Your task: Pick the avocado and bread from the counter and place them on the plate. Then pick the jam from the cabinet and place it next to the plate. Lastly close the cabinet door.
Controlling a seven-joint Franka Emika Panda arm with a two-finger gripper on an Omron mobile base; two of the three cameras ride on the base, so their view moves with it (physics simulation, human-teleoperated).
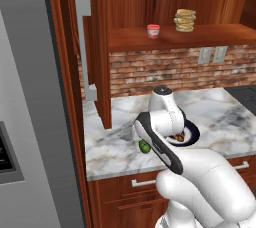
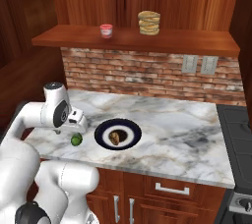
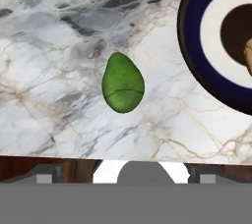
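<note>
With the avocado [image 3: 123, 83] lying on the desk [image 3: 59, 110] just left of the plate [image 3: 194, 36], where the bread [image 2: 115, 137] already sits, the wide-open, empty claw [image 2: 75, 121] above should drop straight, centred, and close across the fruit's narrow width.

One avocado [image 3: 123, 83], one bread [image 2: 115, 137], one plate [image 2: 101, 135], one jam [image 2: 106, 30].

Arm [image 1: 200, 182]: glossy white rounded shells, fat tubular links, dark grey/black bands at joints. Grey round cap on one joint [image 2: 52, 86]. Gripper [image 2: 78, 120] white, details too small to tell.
</note>
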